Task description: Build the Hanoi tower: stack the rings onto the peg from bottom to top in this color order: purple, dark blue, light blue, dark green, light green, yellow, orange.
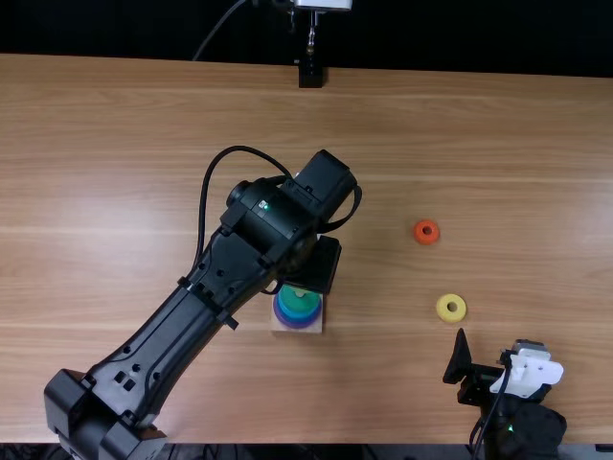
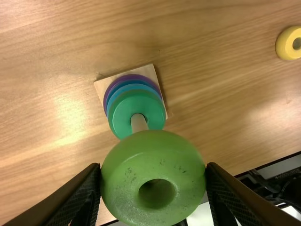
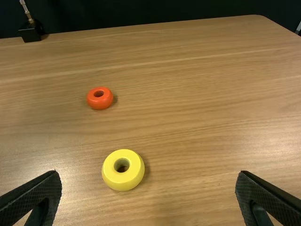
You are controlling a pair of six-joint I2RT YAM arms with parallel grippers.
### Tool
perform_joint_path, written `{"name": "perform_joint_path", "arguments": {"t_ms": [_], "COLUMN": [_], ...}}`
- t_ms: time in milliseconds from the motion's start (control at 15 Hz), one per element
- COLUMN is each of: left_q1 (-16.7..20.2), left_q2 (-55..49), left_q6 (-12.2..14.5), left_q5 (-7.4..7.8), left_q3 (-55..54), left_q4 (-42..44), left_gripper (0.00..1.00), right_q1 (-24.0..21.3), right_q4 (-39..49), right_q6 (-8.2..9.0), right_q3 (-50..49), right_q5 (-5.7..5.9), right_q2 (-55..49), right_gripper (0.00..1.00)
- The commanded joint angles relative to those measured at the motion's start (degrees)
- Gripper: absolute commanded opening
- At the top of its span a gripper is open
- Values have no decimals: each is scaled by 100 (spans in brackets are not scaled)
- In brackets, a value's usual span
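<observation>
Clasping the light green ring between parted fingers, left claw hangs near the peg; right claw gapes, empty

Light-green ring over stacked rings, yellow ring flat, orange ring flat

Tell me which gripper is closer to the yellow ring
Right. The right gripper is close by, toward the near edge from the yellow ring; the left gripper is farther left, by the peg, holding the light green ring.
</observation>
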Motion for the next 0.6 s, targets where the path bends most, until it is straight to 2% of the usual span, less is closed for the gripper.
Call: {"name": "perform_joint_path", "arguments": {"t_ms": [0, 67, 133, 400, 533], "left_q1": [-68, -59, -50, 46, 266], "left_q2": [94, 94, 94, 32, 6], "left_q6": [-60, -60, -60, -49, -38], "left_q5": [25, 77, 88, 88, 77], "left_q3": [179, 179, 179, 197, 320], "left_q4": [28, 18, -46, 28, 197], "left_gripper": [56, 91, 100, 100, 100], "right_q1": [-49, -49, -49, -49, -49], "right_q4": [-337, -337, -337, -337, -337], "right_q6": [-3, -3, -3, -3, -3], "right_q3": [-608, -608, -617, -617, -617], "right_q5": [60, 60, 70, 70, 70], "right_q2": [-69, -69, -69, -69, -69], "right_gripper": [100, 100, 100, 100, 100]}}
